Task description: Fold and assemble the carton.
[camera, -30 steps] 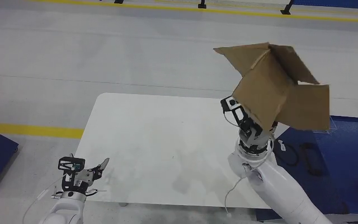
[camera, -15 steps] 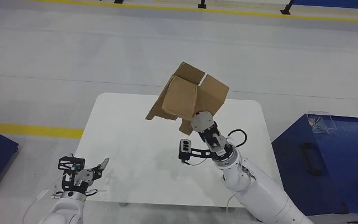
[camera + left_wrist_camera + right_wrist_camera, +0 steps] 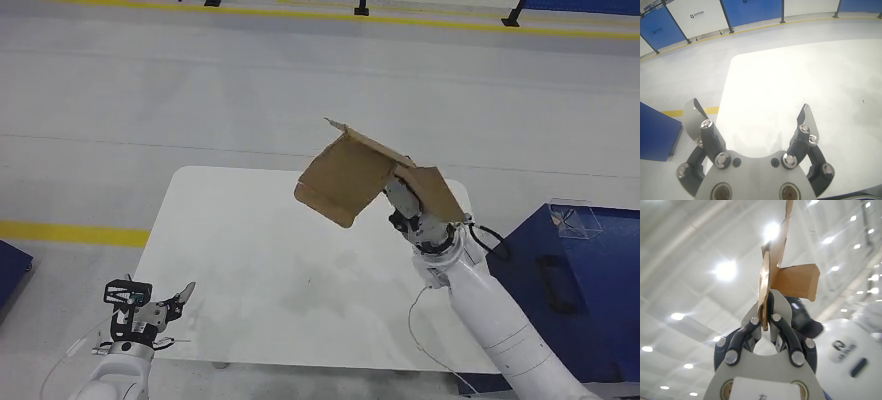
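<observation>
white table — blue cabinet beside it

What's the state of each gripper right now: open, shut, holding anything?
Left gripper: jaws open, empty.
Right gripper: jaws shut on the carton.

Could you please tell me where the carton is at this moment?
In the top view, the carton is held aloft above the far right part of the white table, clamped between the jaws of the right gripper.
</observation>
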{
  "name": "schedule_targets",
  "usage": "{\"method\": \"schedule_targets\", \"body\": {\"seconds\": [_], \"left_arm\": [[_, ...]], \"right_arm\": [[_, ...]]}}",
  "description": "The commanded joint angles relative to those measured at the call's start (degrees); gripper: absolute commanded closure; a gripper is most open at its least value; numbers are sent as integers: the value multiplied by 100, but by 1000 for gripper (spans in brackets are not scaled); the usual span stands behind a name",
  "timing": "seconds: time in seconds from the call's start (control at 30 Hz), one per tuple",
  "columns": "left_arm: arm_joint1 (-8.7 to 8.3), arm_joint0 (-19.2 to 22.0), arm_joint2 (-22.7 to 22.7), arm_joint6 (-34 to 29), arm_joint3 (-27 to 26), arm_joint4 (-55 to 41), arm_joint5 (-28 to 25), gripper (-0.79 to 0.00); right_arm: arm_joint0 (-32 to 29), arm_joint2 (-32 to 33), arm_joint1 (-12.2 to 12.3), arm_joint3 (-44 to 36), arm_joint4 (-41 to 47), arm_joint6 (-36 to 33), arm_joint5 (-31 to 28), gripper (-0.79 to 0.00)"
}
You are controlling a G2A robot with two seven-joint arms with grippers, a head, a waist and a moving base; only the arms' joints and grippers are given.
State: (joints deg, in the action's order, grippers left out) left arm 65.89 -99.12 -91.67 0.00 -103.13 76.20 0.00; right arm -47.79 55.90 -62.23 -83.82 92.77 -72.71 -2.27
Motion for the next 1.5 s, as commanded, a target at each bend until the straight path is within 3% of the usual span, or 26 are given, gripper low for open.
{"method": "schedule_targets", "body": {"seconds": [0.0, 0.27, 0.5, 1.03, 1.1, 1.2, 1.33, 1.47], "left_arm": [[0, 0, 0, 0, 0, 0, 0, -785], [0, 0, 0, 0, 0, 0, 0, -785], [0, 0, 0, 0, 0, 0, 0, -785], [4, -17, 21, -99, 15, -114, -59, -785], [6, 24, -76, -834, -228, -959, -450, -785], [17, 137, -306, -2046, -558, -2581, -589, -785], [18, 418, -587, -3696, -736, -4883, -338, -785], [7, 914, -727, -5146, -456, -7037, 265, -785]], "right_arm": [[127, 97, 9, 202, -969, -271, -554, 0], [326, 20, 0, 929, -3754, -795, -2123, 0], [430, -280, -32, 1398, -5586, -376, -2555, 0], [429, -373, -66, 1448, -5638, -250, -2604, 0], [303, -382, -85, 1307, -5257, -262, -2361, 0], [282, -319, -79, 1382, -5372, -249, -2437, 0], [240, -376, -114, 1421, -5337, -356, -2507, 0], [298, -518, -164, 1433, -5476, -434, -2496, 0]]}}
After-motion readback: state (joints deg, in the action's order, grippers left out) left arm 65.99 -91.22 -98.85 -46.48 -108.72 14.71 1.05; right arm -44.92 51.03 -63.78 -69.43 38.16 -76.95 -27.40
